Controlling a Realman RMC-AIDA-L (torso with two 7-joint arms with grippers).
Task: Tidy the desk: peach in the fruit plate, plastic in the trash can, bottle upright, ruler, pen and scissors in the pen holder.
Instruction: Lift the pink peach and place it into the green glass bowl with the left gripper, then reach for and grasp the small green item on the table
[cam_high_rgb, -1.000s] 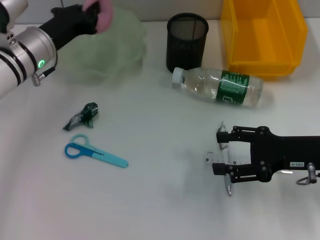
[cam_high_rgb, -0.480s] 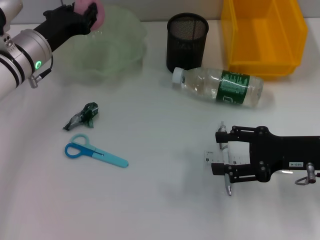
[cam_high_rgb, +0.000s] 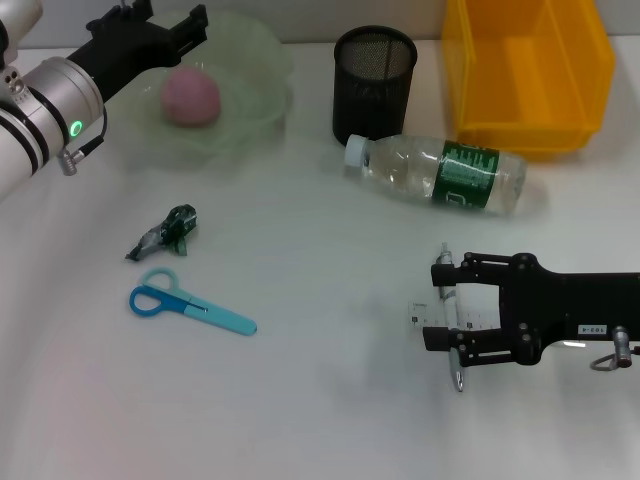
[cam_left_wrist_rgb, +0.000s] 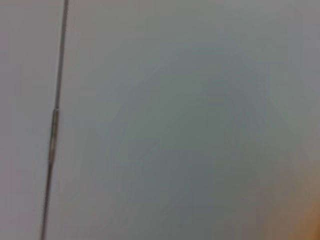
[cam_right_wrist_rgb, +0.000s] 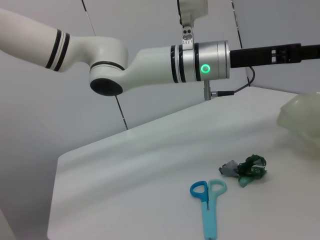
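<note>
- White surface (cam_high_rgb: 320, 400) spreads below your two hands, with grey wall panels behind it in the right wrist view.
- Your left hand (cam_high_rgb: 165, 25) hangs spread open at the fruit plate's (cam_high_rgb: 255, 60) far rim, empty; the peach (cam_high_rgb: 190, 97) lies just beneath it, inside the plate.
- Your right hand (cam_high_rgb: 447, 314) rests low, its fingers apart above the pen (cam_high_rgb: 452, 335) and ruler (cam_high_rgb: 440, 318).
- Beyond that hand, the bottle (cam_high_rgb: 440, 175) lies on its side, touching the pen holder (cam_high_rgb: 374, 80); the trash can (cam_high_rgb: 525, 75) stands beside it.
- Plastic (cam_high_rgb: 165, 232) and scissors (cam_high_rgb: 190, 305) lie nearer your left hand.
</note>
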